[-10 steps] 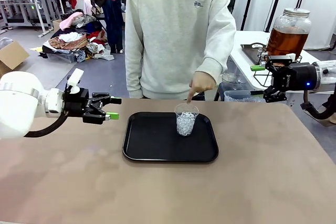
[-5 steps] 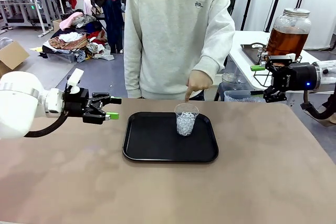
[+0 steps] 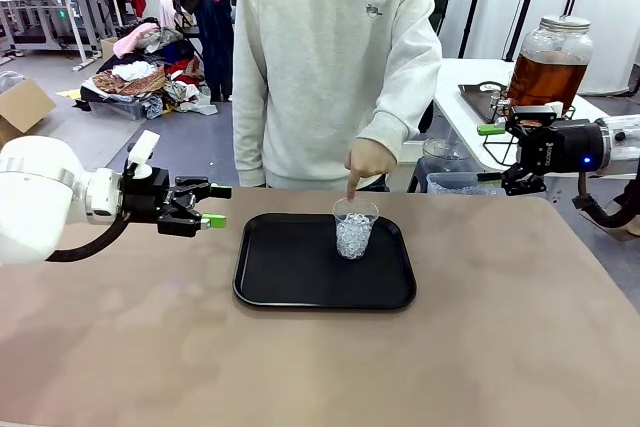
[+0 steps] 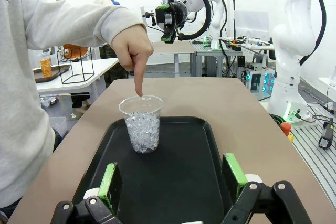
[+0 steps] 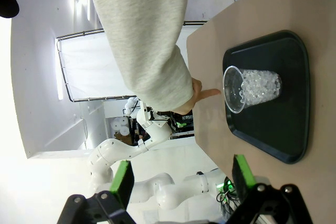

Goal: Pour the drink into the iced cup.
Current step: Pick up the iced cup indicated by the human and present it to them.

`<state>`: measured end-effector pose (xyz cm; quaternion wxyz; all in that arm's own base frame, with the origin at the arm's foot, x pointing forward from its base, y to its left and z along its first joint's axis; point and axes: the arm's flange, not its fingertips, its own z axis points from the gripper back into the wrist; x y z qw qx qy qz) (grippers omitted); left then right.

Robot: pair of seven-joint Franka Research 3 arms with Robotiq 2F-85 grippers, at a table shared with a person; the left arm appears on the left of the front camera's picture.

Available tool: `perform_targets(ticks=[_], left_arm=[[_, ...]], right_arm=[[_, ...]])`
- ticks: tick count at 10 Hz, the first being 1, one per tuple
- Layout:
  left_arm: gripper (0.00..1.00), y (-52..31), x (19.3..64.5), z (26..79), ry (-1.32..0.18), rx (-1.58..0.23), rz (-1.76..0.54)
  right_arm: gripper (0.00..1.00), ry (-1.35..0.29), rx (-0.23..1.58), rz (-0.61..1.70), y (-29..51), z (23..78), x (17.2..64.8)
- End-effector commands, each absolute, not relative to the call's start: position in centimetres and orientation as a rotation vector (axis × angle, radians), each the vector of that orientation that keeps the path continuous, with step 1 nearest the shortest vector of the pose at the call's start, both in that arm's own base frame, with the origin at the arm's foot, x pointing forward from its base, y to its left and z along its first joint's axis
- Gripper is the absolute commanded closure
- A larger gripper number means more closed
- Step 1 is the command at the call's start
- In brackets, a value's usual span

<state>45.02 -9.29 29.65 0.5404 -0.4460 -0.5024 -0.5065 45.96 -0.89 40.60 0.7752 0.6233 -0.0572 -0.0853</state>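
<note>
The drink (image 3: 545,82), amber in its big glass dispenser jar (image 3: 552,42), stands on a side desk (image 3: 465,82) at the far right, well apart from the iced cup (image 3: 354,228) it is meant for. The cup stands upright, packed with ice, just right of centre, toward the back of a black tray (image 3: 290,282) in the middle of my desk (image 3: 500,347), likely so any spill is caught. The person's hand (image 3: 368,159) hangs over the rim with its forefinger pointing down into the cup, seemingly marking where to pour. My left jaws stand wide open and empty, hovering above the desk left of the tray and aimed at the cup. My right jaws, equally open and holding nothing, hang at the far right near the jar. I judge that the handier side for fetching the drink.
</note>
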Motion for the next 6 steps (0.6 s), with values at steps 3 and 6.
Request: perform_targets(ticks=[3,6], left_arm=[[0.00,-9.29,44.98,29.73,-1.199,-1.059,-1.208],[0.00,-9.29,44.98,29.73,-1.199,-1.059,-1.208]], right_arm=[[0.00,-0.182,1.351,-0.140,-0.97,40.88,46.00],[0.00,-0.397,1.306,0.147,-1.46,41.57,46.20]])
